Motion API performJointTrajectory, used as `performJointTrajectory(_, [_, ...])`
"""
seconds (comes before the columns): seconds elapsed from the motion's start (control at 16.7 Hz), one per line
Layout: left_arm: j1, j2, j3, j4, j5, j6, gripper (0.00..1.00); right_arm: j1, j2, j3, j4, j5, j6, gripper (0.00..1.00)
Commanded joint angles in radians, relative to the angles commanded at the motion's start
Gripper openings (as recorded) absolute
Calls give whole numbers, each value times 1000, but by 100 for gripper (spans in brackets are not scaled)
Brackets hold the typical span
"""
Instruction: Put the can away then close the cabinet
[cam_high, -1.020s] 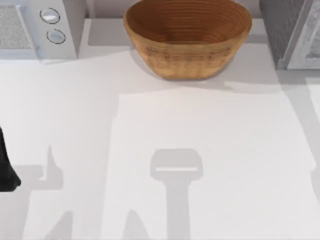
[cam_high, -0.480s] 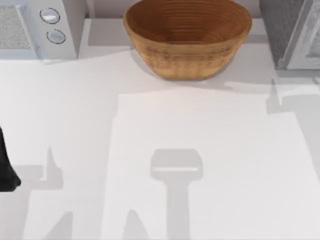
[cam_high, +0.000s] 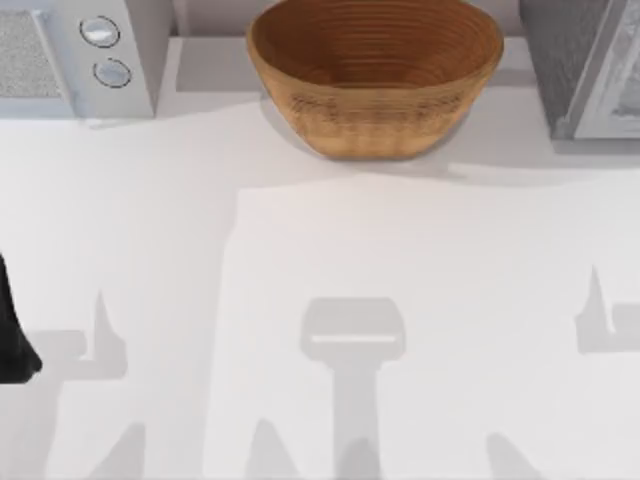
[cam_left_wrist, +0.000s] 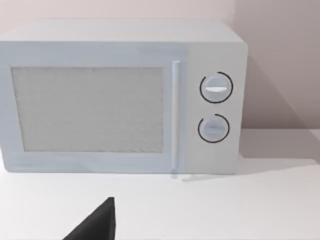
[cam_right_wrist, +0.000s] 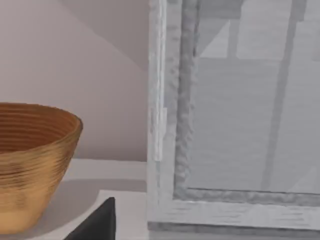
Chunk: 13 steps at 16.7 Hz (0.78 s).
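Observation:
The can is out of view. The grey cabinet stands at the table's back right corner. In the right wrist view its pale-framed front rises close ahead, and I cannot tell whether its door is shut. A dark fingertip of my right gripper pokes in at that view's edge, near the cabinet's corner. My left arm sits parked at the table's left edge, and one of its dark fingertips faces the microwave.
A large woven bowl stands at the back middle, just left of the cabinet. A white microwave with two dials occupies the back left corner. Arm shadows lie across the white tabletop.
The right arm's shadow has slid from just in front of the cabinet toward the table's front right. The left arm, bowl and microwave have not moved.

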Motion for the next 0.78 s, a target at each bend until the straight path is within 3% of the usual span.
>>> performJointTrajectory(0.3, [0, 0, 0, 0, 0, 0, 100, -9, -172, -223, 34, 13, 19, 100])
performJointTrajectory(0.78, [0, 0, 0, 0, 0, 0, 100, -17, -166, -233, 46, 3, 20, 100])
